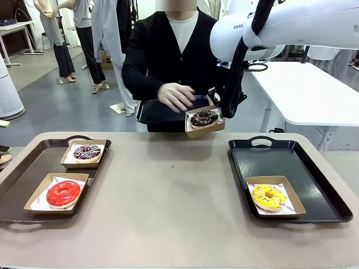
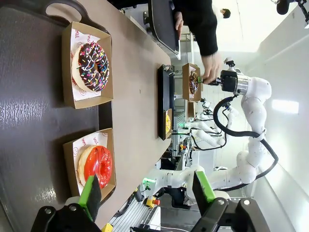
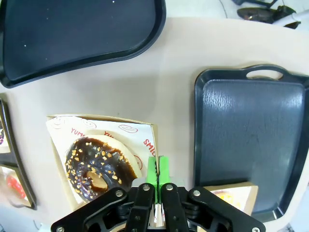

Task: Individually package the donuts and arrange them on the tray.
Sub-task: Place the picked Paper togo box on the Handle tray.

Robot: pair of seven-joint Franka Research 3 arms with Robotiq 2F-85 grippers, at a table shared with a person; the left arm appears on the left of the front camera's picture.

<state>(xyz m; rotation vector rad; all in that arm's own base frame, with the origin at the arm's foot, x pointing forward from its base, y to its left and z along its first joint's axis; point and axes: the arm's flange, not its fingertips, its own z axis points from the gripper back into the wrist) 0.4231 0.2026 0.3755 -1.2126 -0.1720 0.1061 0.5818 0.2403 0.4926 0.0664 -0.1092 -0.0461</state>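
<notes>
My right gripper is shut on the rim of a cardboard box that holds the chocolate sprinkled donut, lifted above the table's far edge. A person's hand hovers just left of that box. On the left tray the purple-white sprinkled donut and the glossy red donut each sit in a box. The yellow donut lies boxed on the right tray. My left gripper hangs open above the left tray near the red donut.
The person holds a third dark tray at the far edge of the table. The right tray has bare room behind the yellow donut's box. A white table stands at the back right.
</notes>
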